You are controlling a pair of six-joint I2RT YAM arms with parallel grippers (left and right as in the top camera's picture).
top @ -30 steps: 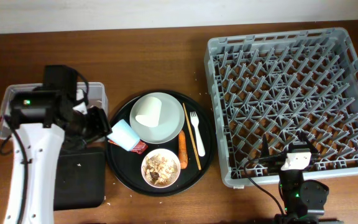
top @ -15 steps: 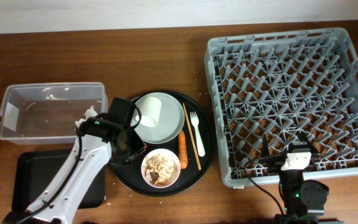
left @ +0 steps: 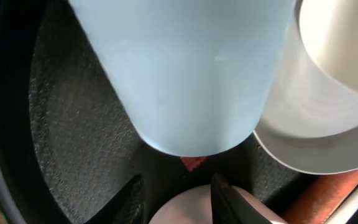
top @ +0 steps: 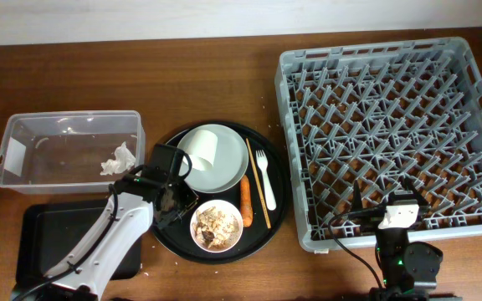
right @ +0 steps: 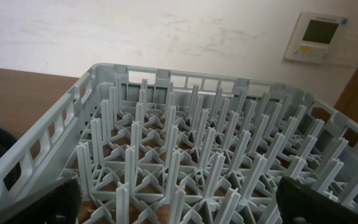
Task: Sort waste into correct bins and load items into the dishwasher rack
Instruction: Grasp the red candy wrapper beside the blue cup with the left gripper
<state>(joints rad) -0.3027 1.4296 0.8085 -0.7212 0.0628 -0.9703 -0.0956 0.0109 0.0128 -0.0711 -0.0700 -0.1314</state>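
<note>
My left gripper (left: 178, 196) is open and empty, low over the round black tray (top: 279, 192), facing the light blue cup (left: 185, 62) lying on its side. A bit of red wrapper (left: 193, 162) shows under the cup. My arm hides both in the overhead view. The white bowl of food scraps (top: 217, 224), carrot (top: 245, 201), fork (top: 264, 177), chopsticks (top: 258, 180) and white cup (top: 199, 152) on the plate (top: 228, 171) sit beside it. White tissue (top: 117, 159) lies in the clear tub (top: 23, 134). My right gripper (right: 179, 208) is open over the rack's (top: 392, 109) front edge.
The shallow black rectangular tray (top: 57, 234) lies in front of the tub, partly under my left arm. The rack fills the right half of the table. A wall stands behind the table.
My left arm swung from over the clear tub to the round tray and came down close to the blue cup. The tissue now lies in the tub. The right arm has not moved.
</note>
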